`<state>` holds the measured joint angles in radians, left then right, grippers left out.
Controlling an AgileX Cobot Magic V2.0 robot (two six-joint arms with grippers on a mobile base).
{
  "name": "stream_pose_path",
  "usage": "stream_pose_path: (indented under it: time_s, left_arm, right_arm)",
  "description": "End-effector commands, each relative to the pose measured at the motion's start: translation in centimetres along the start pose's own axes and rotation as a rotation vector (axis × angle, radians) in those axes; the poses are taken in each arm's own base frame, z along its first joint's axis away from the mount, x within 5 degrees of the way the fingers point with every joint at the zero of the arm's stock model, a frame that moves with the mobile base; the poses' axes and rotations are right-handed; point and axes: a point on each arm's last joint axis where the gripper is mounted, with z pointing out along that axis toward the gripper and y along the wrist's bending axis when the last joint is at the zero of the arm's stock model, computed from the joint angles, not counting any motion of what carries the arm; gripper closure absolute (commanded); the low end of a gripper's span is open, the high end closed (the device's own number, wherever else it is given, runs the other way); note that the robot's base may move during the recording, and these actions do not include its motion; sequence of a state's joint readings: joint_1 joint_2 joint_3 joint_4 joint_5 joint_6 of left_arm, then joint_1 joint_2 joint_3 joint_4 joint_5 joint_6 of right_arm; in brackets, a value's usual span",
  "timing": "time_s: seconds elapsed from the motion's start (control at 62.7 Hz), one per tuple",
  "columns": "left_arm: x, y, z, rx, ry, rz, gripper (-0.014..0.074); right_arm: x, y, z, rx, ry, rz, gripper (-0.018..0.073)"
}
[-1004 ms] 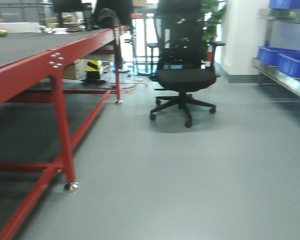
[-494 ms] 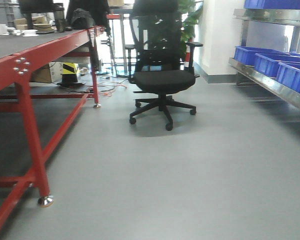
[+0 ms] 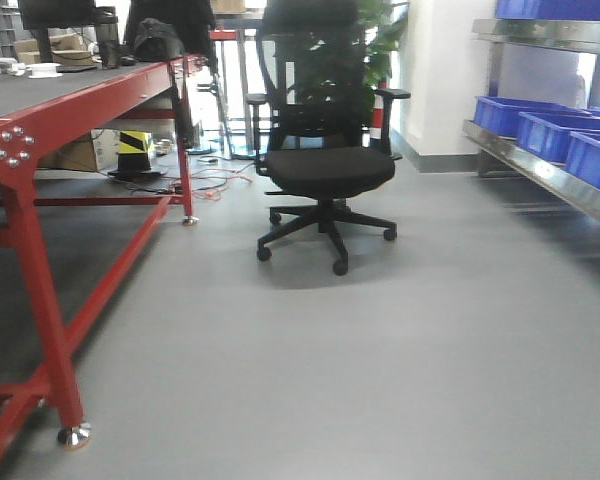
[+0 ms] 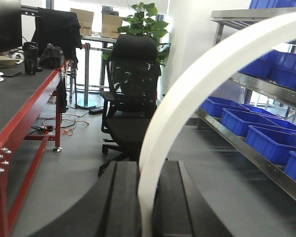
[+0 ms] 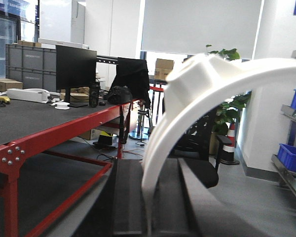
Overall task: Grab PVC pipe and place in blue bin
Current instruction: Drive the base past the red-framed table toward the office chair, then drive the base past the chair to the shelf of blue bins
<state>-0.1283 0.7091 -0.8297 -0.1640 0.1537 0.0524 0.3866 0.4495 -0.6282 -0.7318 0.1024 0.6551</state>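
Note:
In the right wrist view my right gripper [image 5: 155, 165] is shut on the PVC pipe [image 5: 187, 98], a white half-ring with a blocky square tab near its top, arching up and to the right. My left gripper [image 4: 147, 168] is shut on a second white curved band [image 4: 197, 84]; both of its ends are out of frame. Blue bins [image 3: 545, 128] sit in a row on a metal shelf at the right, also seen as blue bins [image 4: 246, 121] from the left wrist. Neither gripper shows in the front view.
A long red-framed table [image 3: 90, 100] runs along the left, its leg [image 3: 45, 310] close by. A black office chair [image 3: 325, 170] stands mid-floor ahead, with a potted plant [image 3: 380, 40] behind it. Grey floor [image 3: 400, 360] lies between table and shelf [image 3: 540, 175].
The front view has swung right and moved forward: the red table slid toward the left edge, the chair shifted left, and more of the shelf with blue bins came into view.

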Motion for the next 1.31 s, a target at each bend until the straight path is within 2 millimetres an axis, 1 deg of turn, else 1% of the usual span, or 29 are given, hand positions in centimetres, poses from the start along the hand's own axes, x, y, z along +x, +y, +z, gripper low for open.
stream_pose_path:
  time_s: [0.0,1.291]
  left_arm:
    - [-0.22,0.06,-0.13,-0.004,-0.025,-0.009,0.0707]
    - [-0.22,0.06,-0.13,-0.004,-0.025,-0.009,0.0707]
  right_arm:
    - [-0.16,0.16,-0.10,-0.018,-0.024,-0.009,0.0724]
    - [-0.23,0.22,-0.10,-0.024,-0.031,-0.009,0.0724]
